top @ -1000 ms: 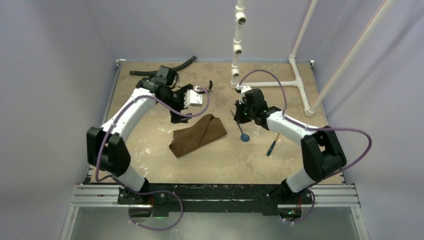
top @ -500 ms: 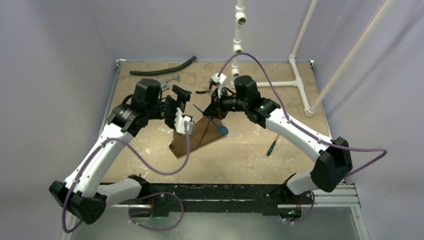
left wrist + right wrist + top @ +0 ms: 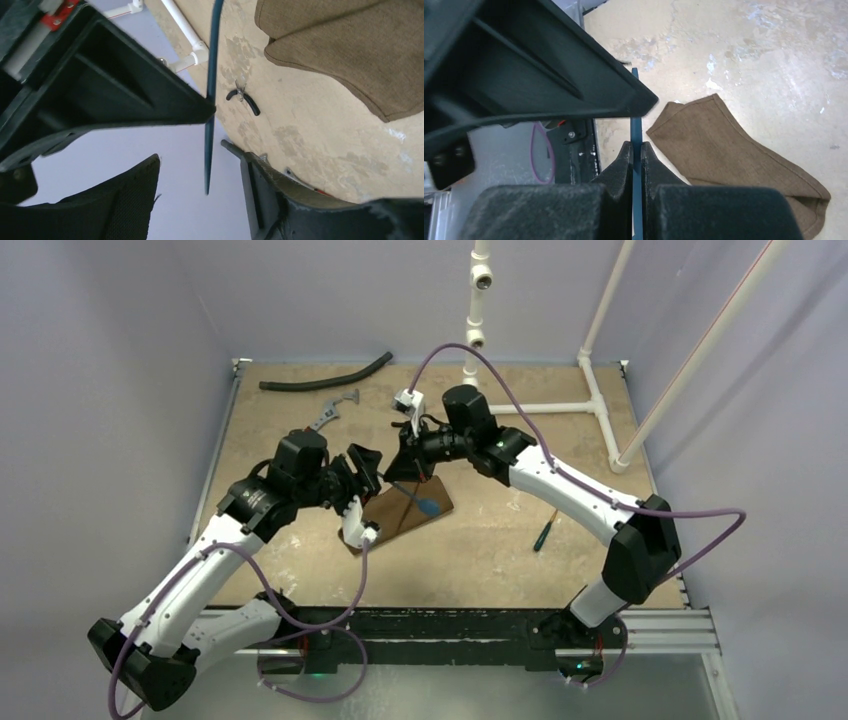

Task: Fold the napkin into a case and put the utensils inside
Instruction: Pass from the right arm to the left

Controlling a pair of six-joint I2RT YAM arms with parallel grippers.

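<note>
From where I stand, the left gripper [image 3: 200, 160] hovers just beside the cloth's far-left edge, its 2 fingers spread and clamping nothing. Next along, mid-table, lies the napkin [image 3: 395, 520], a dark-brown soft cloth folded into a flat wedge on the tan tabletop [image 3: 480, 560]. Over its right end hangs the slim spoon with the round blue bowl [image 3: 429, 506], bowl down. I cannot tell whether it touches the cloth. The right gripper [image 3: 634, 146] has its fingers pinched tight on the spoon's handle. Well apart to the right, a 2nd utensil, thin and dark [image 3: 545, 533], lies on the table.

My worry is that no flap is held open, so a release here would likely leave the spoon on top, not inside. The handle tip also points toward the left fingers and could knock them. I can read no brand, label or writing.
</note>
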